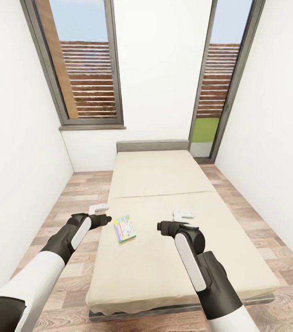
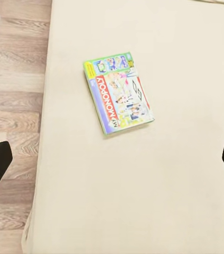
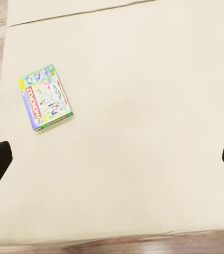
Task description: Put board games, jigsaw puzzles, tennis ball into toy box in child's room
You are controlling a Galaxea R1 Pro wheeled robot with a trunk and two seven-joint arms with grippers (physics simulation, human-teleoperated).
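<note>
A green-bordered board game [image 1: 125, 229] lies flat on the near section of the bed [image 1: 165, 272], close to the mattress's left edge and slightly askew to it. Its lid reads "MONOPOLY" on a red band [image 2: 111, 101], clear in the left wrist view and also readable in the right wrist view [image 3: 45, 98]; the smaller print on the lid is too fine to read. Bare cream mattress spreads wide around the box on every side except toward that left edge.

The left gripper [image 1: 101, 208] hangs just inside the mattress's left edge, near the box. The right gripper [image 1: 184, 214] hovers above the middle of the bed, well apart from the box. Both are released, jaws spread wide with nothing between them.

Strips of floor run along both sides of the bed up to white walls, and the grey headboard [image 1: 152, 145] sits against the wall between the two windows.
</note>
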